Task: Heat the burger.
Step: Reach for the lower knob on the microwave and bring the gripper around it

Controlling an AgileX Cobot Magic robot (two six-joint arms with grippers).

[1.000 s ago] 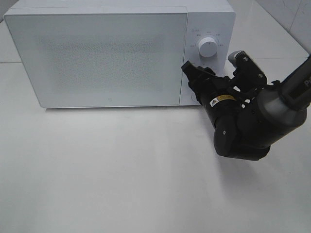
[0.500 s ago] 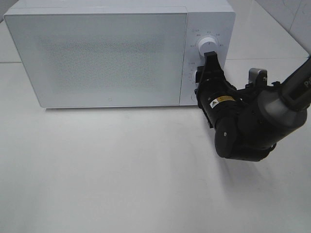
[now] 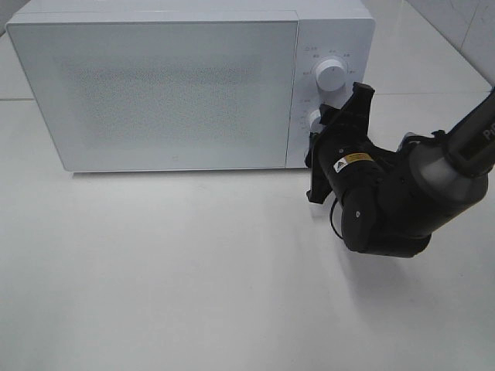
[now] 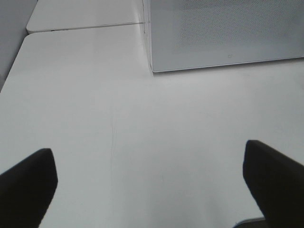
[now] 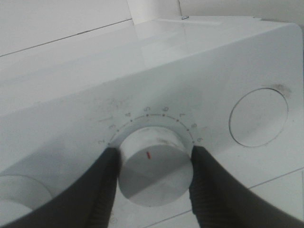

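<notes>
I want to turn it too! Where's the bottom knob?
High view: the bottom knob sits on the microwave's right panel, under the top knob, pinched by the right gripper.

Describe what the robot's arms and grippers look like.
The right arm is dark grey to black with a bulbous rounded joint housing, a small yellow warning label and white lettering cut off by the frame. The right gripper and left gripper have matte black, blunt fingers.

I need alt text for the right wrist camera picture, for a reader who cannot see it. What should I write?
The jaws of the right gripper press both sides of a white knob with a red mark, on the white microwave control panel. Printed numbers arc around the knob, and a round button sits beside it.
</notes>
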